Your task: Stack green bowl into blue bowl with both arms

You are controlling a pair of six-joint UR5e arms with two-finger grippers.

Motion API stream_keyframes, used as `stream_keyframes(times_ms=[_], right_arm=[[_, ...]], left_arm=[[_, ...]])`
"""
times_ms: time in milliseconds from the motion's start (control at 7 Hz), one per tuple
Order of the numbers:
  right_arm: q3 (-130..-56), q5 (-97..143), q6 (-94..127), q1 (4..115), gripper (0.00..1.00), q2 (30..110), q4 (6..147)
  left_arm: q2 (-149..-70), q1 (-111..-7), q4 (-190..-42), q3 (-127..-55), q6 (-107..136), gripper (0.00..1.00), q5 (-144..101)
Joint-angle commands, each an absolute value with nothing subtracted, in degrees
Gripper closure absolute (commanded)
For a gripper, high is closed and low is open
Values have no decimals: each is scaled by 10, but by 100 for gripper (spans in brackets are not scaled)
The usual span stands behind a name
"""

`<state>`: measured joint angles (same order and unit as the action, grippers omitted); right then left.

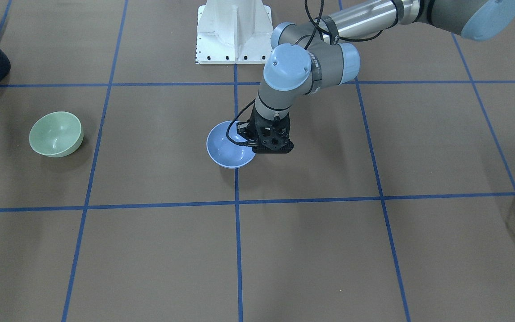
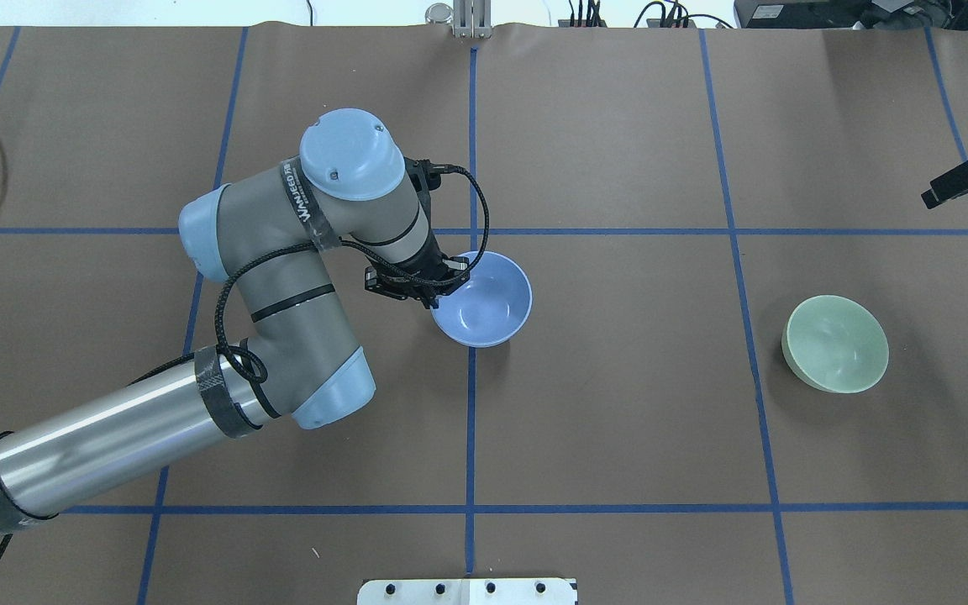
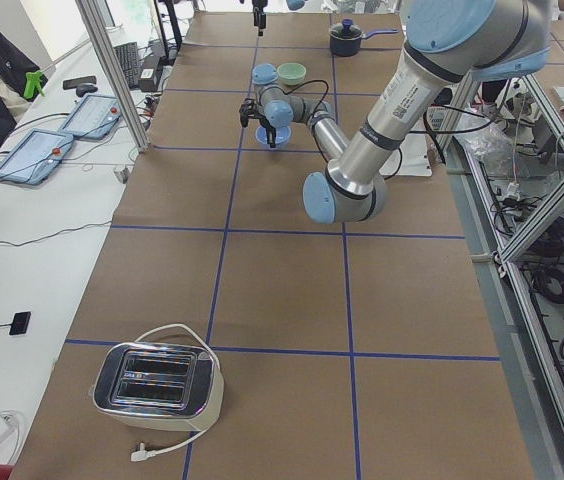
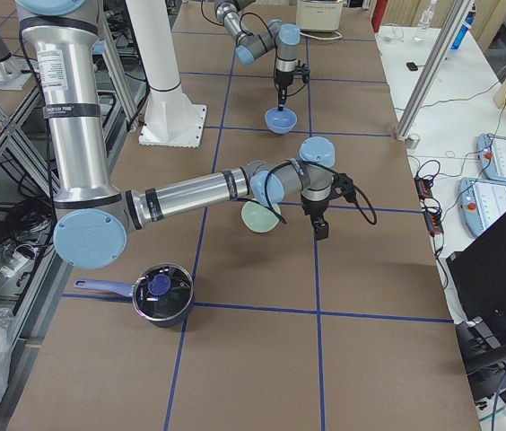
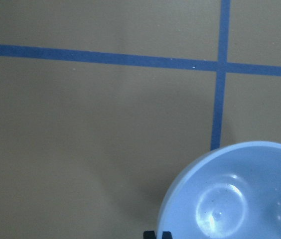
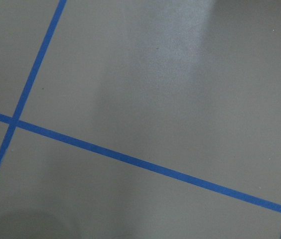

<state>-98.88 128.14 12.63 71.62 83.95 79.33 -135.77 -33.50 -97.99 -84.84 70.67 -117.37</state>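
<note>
Overhead exterior view: the blue bowl (image 2: 488, 304) lies near the middle of the brown-papered table (image 2: 618, 420), over one of the blue tape lines (image 2: 602, 231). The left gripper (image 2: 440, 291) points down at the bowl's rim on the side nearest its own arm. In the left wrist view its two fingertips (image 5: 149, 234) sit close together at that rim, pinching it. The green bowl (image 2: 837, 344) rests by itself well off to the robot's right, mouth up and a little tilted, far apart from the blue one. The right gripper (image 4: 321, 229) hangs just beside the green bowl without touching it (I cannot tell whether its fingers are apart or together; its wrist camera shows only paper and tape). A white pedestal (image 1: 235, 31) stands at the robot's edge of the table.
</note>
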Motion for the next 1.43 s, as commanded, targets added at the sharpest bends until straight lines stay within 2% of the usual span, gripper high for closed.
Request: stream_keyframes(times_ms=[0, 714, 857, 1000, 1143, 1286], right_arm=[[-989, 1282, 127, 716, 0, 839, 794], [-993, 1282, 136, 715, 0, 839, 793], [-993, 1282, 136, 714, 0, 838, 793], [-993, 1282, 136, 713, 0, 838, 793], [-993, 1282, 136, 713, 0, 838, 793], [-993, 1282, 137, 713, 0, 838, 793]], left_arm=[[-1357, -326, -980, -850, 704, 100, -1158], [-1329, -326, -1015, -852, 699, 100, -1153], [-1330, -326, -1016, -852, 699, 91, -1154], [-1330, -325, -1018, -852, 699, 42, -1153], [-1329, -326, -1017, -858, 699, 2, -1152], [-1325, -328, -1017, -875, 698, 2, -1150]])
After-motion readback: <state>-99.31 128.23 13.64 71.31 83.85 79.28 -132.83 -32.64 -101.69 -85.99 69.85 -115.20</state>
